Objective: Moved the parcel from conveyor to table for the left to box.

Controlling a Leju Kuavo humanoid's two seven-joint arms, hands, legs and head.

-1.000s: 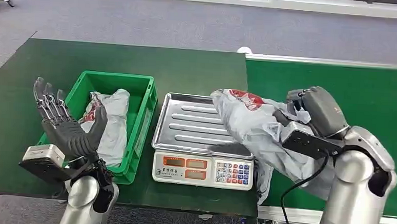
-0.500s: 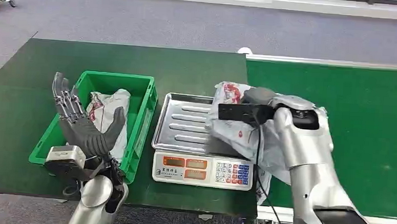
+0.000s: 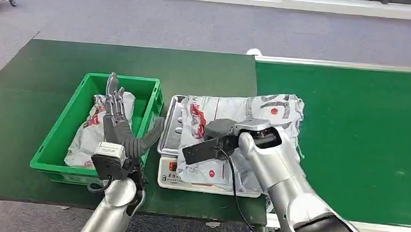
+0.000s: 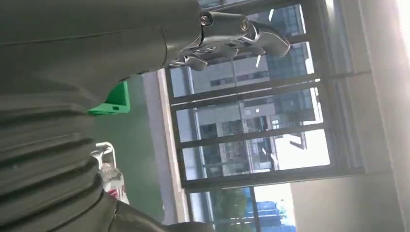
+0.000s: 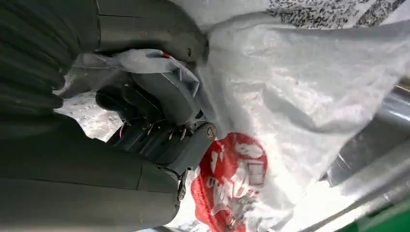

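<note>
I see the parcel (image 3: 229,133), a grey plastic bag with red print, lying spread across the scale (image 3: 210,182), covering most of its steel tray (image 3: 172,126) and drooping over the front panel, with its far corner reaching over the edge of the conveyor (image 3: 351,134). My right hand (image 3: 221,133) sits on top of it, and in the right wrist view the fingers (image 5: 145,130) are curled into a fold of the plastic (image 5: 300,96), so that hand is clamped on the parcel. Just to the left of that hand, past the bare strip of tray, my left hand (image 3: 122,130) stands upright with its fingers spread apart and nothing in them, palm turned toward the scale. It hovers over the near right side of the bin (image 3: 58,140), a green crate sitting on the table (image 3: 30,75) beside the scale. Beneath and beyond the left hand, a second bag (image 3: 88,131) of the same grey with red print lies inside the bin. Through the left wrist view I can make out tall windows (image 4: 251,116) behind the fingertips.
</note>
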